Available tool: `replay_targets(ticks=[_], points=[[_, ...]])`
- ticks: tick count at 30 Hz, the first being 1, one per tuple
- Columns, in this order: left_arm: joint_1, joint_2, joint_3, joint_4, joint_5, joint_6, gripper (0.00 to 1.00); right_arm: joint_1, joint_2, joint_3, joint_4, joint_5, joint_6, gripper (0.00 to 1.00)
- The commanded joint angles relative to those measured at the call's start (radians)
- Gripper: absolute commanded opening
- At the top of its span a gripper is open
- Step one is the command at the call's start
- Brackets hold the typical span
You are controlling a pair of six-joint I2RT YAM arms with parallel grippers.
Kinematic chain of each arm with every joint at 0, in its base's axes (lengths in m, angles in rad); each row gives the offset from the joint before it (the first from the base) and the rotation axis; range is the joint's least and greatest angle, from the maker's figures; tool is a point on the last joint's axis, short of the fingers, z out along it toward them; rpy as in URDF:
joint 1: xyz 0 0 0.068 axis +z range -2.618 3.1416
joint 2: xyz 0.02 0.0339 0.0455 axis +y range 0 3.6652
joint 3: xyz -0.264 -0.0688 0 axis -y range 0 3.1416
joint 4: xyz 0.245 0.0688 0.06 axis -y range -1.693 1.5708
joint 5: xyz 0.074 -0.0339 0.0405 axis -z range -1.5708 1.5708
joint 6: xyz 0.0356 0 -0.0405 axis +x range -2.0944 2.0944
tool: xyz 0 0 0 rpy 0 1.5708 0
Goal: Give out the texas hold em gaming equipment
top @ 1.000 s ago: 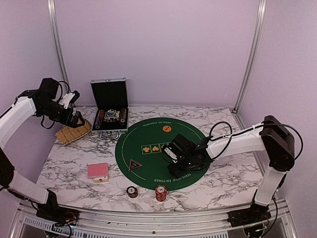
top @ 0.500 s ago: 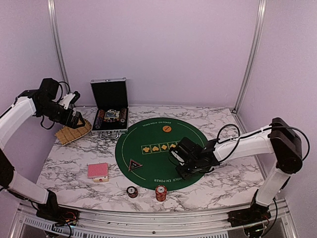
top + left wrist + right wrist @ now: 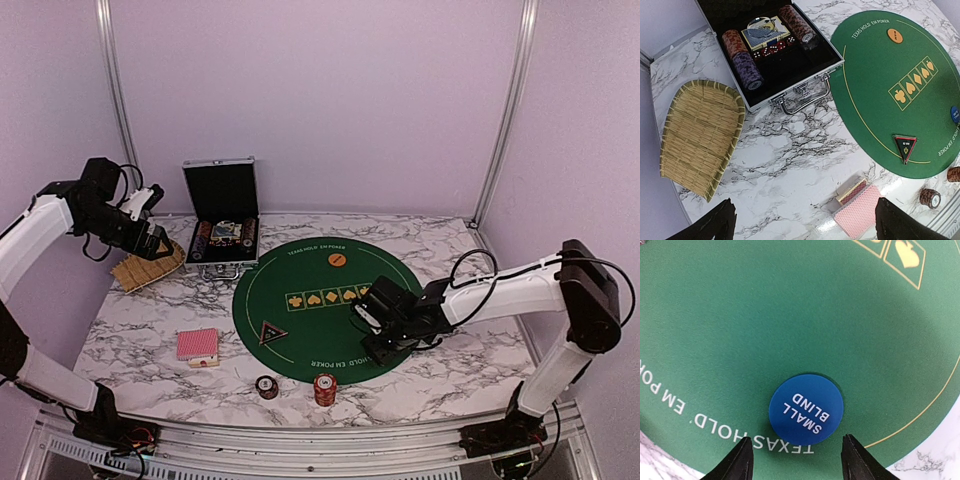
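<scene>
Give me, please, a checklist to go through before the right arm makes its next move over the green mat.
1. The blue button lies flat on the green mat, label up: ok.
2. The right pincer is open, its fingertips not touching the blue button: ok.
3. The blue button sits inside the mat's edge: ok.
4. The left pincer is open and holds nothing: ok.
5. How high the right pincer hangs above the mat: cannot tell.
6. The red-backed cards dealt out: not ok, they lie in one pile off the mat.
</scene>
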Motion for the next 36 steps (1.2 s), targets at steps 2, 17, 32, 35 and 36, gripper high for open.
replay_targets(ticks=[2, 17, 32, 35, 36], points=[[-0.004, -0.020, 0.015, -0.040, 0.012, 0.016, 0.99, -0.003, -0.103, 0.148, -0.121, -0.026, -0.006, 0.67], [-0.006, -0.024, 0.019, -0.050, 0.016, 0.016, 0.99, 0.249, -0.028, 0.398, -0.368, -0.143, -0.016, 0.84], [-0.007, -0.039, 0.018, -0.060, 0.014, 0.021, 0.99, 0.320, 0.074, 0.430, -0.351, -0.210, -0.058, 0.89], [-0.007, -0.040, 0.019, -0.060, 0.014, 0.021, 0.99, 0.324, 0.083, 0.429, -0.351, -0.210, -0.064, 0.88], [-0.007, -0.040, 0.020, -0.060, 0.014, 0.021, 0.99, 0.324, 0.087, 0.427, -0.349, -0.210, -0.064, 0.86]])
